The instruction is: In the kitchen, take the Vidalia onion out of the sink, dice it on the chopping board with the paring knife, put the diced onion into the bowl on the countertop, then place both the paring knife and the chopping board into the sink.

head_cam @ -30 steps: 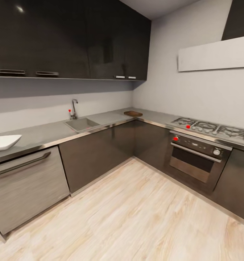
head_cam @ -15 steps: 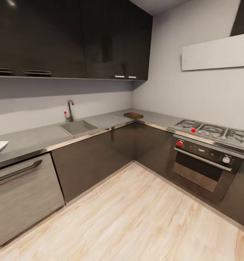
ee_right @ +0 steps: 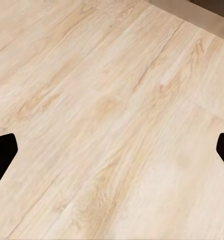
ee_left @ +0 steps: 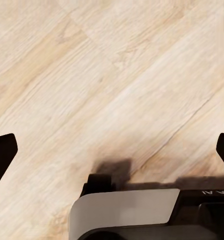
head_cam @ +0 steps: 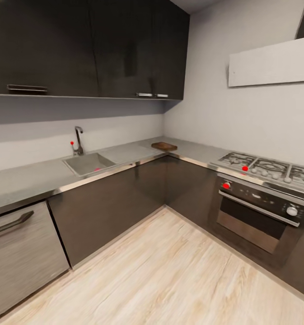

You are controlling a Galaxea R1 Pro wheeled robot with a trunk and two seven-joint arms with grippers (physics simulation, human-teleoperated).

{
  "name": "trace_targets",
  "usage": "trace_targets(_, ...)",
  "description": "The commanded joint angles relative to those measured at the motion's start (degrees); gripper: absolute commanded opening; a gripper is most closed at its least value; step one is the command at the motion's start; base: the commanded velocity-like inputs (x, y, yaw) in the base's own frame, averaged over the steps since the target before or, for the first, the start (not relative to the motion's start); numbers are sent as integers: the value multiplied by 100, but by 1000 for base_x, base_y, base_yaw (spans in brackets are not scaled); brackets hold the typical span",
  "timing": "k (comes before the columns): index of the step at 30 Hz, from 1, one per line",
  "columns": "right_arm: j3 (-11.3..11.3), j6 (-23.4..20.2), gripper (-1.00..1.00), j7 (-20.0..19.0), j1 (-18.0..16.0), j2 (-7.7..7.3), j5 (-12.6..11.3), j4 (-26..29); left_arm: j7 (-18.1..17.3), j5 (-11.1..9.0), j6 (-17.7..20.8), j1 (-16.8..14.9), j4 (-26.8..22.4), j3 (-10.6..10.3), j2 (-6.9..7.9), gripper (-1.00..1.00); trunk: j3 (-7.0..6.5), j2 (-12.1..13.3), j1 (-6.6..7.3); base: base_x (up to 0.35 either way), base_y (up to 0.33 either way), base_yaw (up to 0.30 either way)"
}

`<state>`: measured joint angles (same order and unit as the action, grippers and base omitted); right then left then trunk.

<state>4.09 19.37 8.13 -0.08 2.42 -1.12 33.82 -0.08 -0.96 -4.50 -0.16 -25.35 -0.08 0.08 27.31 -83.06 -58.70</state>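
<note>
Camera swung right, bowl gone from view — approach step: drive to sink (head_cam: pixel 87 163), well ahead of your grippers (ee_left: pixel 112 150), both spread, empty.

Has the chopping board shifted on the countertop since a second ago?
No. The chopping board keeps its place in the countertop corner, right of the sink; the camera moved.

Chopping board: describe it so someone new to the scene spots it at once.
Follow the grey countertop from the sink toward the corner under the dark wall cabinets. The chopping board lies flat there, before the hob. It is a small dark-brown slab on the grey top.
</note>
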Motion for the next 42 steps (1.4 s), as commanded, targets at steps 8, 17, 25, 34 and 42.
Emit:
trace_targets(8,13,14,100,-5,-1,4,-11,-4,-1,-10,-16,-2,4,-1,1,100,5,-2,-3,326,-131,0)
trace_targets(17,14,14,100,-5,-1,4,-19,-64,-1,-10,-16,-2,4,-1,1,100,5,-2,-3,326,-131,0)
trace_targets(25,15,14,100,-5,-1,4,-20,-65,-1,-10,-16,-2,4,-1,1,100,5,-2,-3,326,-131,0)
trace_targets(34,15,14,100,-5,-1,4,-20,-61,-1,-10,-16,-2,0,-1,1,100,5,-2,-3,326,-131,0)
trace_targets(42,21,14,100,-5,-1,4,-20,-60,-1,-15,-16,-2,-27,-1,1,100,5,-2,-3,250,-89,0)
